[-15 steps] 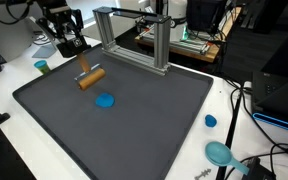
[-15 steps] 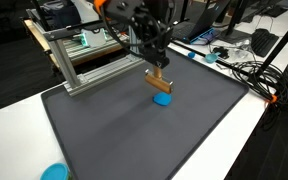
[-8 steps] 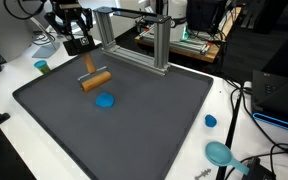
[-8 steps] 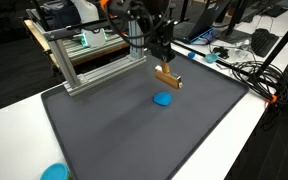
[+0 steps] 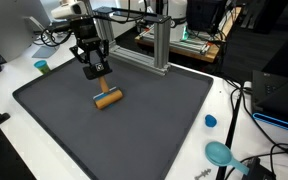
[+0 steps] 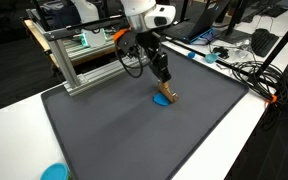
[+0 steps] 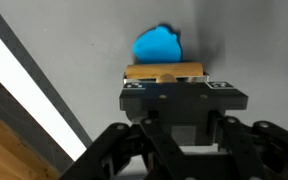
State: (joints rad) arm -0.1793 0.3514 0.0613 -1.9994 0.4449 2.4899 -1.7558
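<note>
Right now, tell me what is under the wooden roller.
A blue piece lies on the mat below the roller that the gripper holds. Part of it shows in the wrist view; the rest is covered.

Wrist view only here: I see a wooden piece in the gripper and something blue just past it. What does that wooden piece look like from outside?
Observer: It is a wooden roller on a thin handle, hanging below the half-open gripper.
Operator: Where is it?
Observer: Well inside a dark mat, not far from a metal frame.
Operator: And the blue thing?
Observer: The blue piece lies flat on the mat, right at the roller.
</note>
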